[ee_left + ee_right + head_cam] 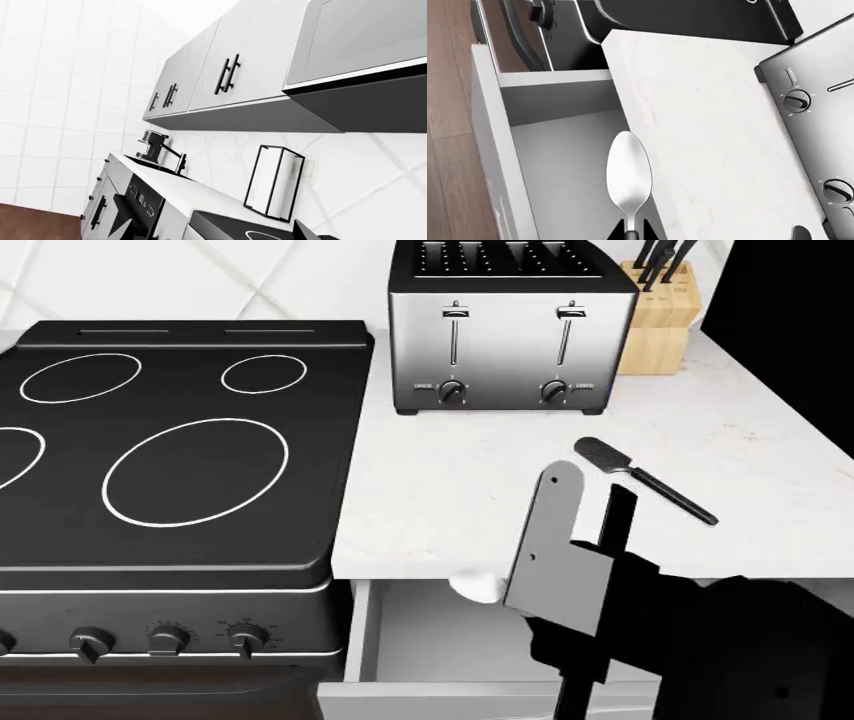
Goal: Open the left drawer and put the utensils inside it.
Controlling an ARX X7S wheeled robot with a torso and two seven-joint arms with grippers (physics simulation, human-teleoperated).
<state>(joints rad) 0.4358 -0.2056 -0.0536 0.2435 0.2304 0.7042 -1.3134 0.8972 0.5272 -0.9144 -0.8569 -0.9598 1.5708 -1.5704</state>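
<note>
A white marble-look countertop point(454, 490) is running between a black cooktop point(174, 440) with 4 white ring burners and a dark panel at the far right. White tiled wall is showing behind, and in the left wrist view grey upper cabinets point(220, 75) with black bar handles are hanging above a counter with a coffee machine point(152, 145) and a black-framed white holder point(275, 182).

A chrome 4-slot toaster point(511, 335) is standing at the back of the counter, with a wooden knife block point(661, 325) just beside it on the right. Stove knobs point(167, 640) are lining the range front below the cooktop.

The left drawer point(427, 640) is standing pulled out below the counter edge, its plain white inside showing. The right gripper point(554, 540) is hanging over the counter's front edge and partly blocking the drawer. Its fingers are clenching the dark handle of the spoon point(629, 175), whose silver bowl is poking out over the line between countertop and open drawer. The spatula point(643, 480) is lying on the counter, right of the gripper and apart from it. The left gripper is showing only at the bottom edge of the left wrist view.
</note>
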